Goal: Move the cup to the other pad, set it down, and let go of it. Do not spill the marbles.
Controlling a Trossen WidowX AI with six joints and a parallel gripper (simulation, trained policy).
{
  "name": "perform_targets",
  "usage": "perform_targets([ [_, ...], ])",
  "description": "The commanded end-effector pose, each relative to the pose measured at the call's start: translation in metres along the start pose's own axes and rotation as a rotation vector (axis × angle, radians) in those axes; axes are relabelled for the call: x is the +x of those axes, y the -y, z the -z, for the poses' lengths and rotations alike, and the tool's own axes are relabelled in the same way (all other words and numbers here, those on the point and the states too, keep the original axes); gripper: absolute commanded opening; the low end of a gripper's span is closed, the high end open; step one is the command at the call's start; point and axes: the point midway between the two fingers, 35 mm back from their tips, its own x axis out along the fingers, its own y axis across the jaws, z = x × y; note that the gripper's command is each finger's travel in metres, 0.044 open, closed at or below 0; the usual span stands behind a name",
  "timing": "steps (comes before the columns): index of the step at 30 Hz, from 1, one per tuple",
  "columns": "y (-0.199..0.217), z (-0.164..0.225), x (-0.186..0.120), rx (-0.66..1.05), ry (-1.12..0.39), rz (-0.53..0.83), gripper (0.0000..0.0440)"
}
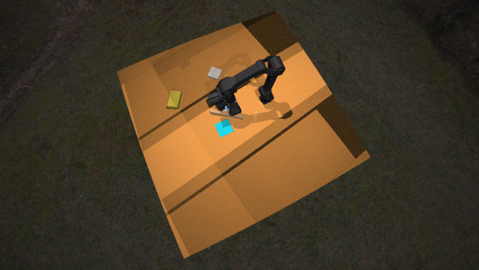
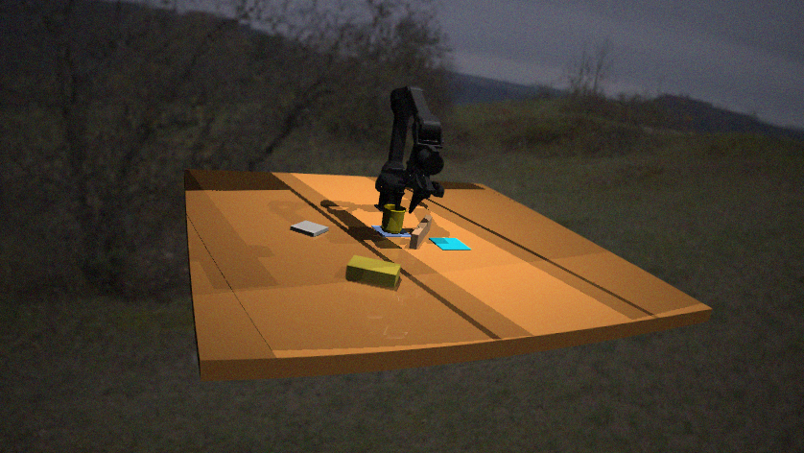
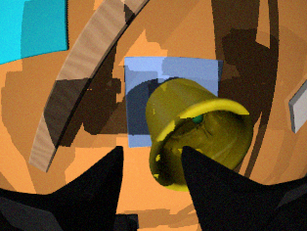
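Observation:
The yellow cup [image 2: 393,220] [image 3: 166,105] stands on the blue pad [image 3: 171,66]. A green marble [image 3: 197,118] shows inside it; the rest of its inside is dark. The cyan pad [image 1: 222,130] [image 2: 451,245] [image 3: 44,29] has nothing on it and lies across the wooden bar from the cup. My gripper [image 2: 405,209] [image 3: 153,152] is open and holds nothing. It is low near the cup; in the wrist view its right fingertip overlaps the cup's mouth and the left one is beside the cup. Whether a fingertip touches the cup cannot be told. The top view has the cup hidden under the arm.
The wooden bar [image 1: 216,113] [image 2: 418,235] [image 3: 88,49] stands between the two pads. A yellow block [image 1: 174,99] [image 2: 372,272] lies out beyond the cup side. A pale grey tile [image 1: 214,72] [image 2: 308,228] [image 3: 299,110] lies on the cup's side of the bar.

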Motion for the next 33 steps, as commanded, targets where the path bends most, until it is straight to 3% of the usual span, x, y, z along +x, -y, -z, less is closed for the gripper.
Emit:
perform_targets([
  [1, 0.002, 0.0, 0.014, -0.036, -0.023, 0.001, 0.0185],
  [8, 0.001, 0.0, 0.036, -0.12, -0.03, -0.013, 0.0176],
  [16, 0.003, -0.002, 0.044, -0.236, -0.023, -0.012, 0.0],
  [33, 0.001, -0.028, 0.004, -0.322, 0.074, -0.014, 0.0014],
])
